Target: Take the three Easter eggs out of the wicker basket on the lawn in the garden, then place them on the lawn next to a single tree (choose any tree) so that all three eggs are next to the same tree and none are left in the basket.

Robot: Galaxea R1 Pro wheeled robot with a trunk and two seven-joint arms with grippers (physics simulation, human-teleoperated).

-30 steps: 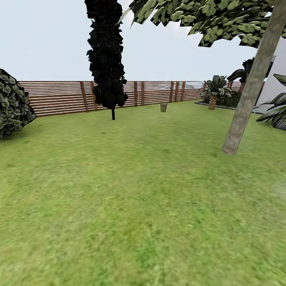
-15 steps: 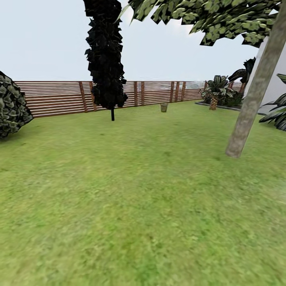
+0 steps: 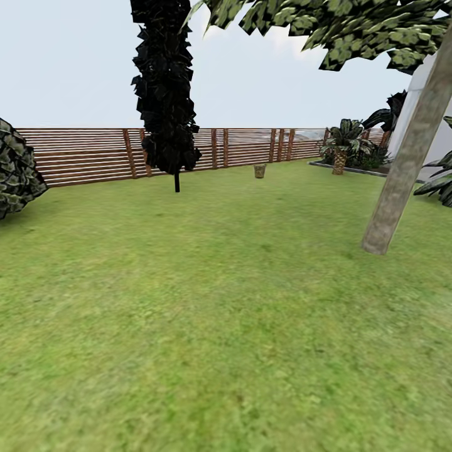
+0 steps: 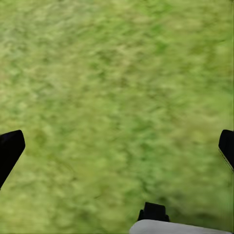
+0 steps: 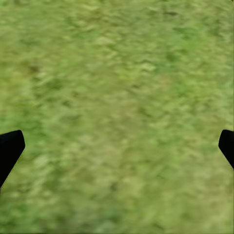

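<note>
Lawn wide, fence far | tree right, small basket-like thing far by fence | left gripper spread wide over grass | right gripper likewise spread, empty

The lawn bears a tree.

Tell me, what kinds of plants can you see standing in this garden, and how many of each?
Tall grey-trunked tree: 1
Narrow dark cypress: 1
Round leafy shrub: 1
Short palm by the fence: 1
Total: 4 plants clearly told apart. More dark foliage sits at the far right edge, too cut off to count. A small tan thing stands on the lawn far off, too small to identify.
</note>
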